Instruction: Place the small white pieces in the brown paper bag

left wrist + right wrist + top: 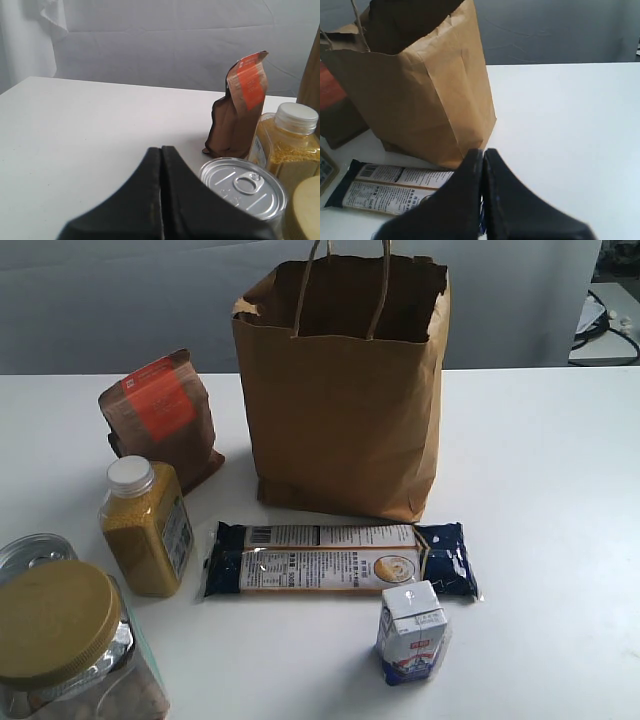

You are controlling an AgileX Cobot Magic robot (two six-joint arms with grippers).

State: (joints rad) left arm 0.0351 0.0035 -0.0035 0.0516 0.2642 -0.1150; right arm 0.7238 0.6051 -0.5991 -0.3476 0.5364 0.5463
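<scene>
The brown paper bag [340, 410] stands upright and open at the back middle of the white table, its twisted handles raised; the right wrist view shows the bag [420, 90] beyond my right gripper. No small white pieces show in any view. My left gripper [161, 150] is shut with nothing between its jaws, held above the table beside a pull-tab can [242, 185]. My right gripper [483, 152] is also shut and empty, held high above the table, short of the bag. Neither gripper appears in the exterior view.
A small brown pouch with an orange label [160, 420] and a yellow spice bottle [145, 530] stand left of the bag. A gold-lidded jar [60, 640] and the can [35, 552] fill the front left. A dark blue biscuit pack [335, 560] and a white-and-blue carton [410, 632] lie in front.
</scene>
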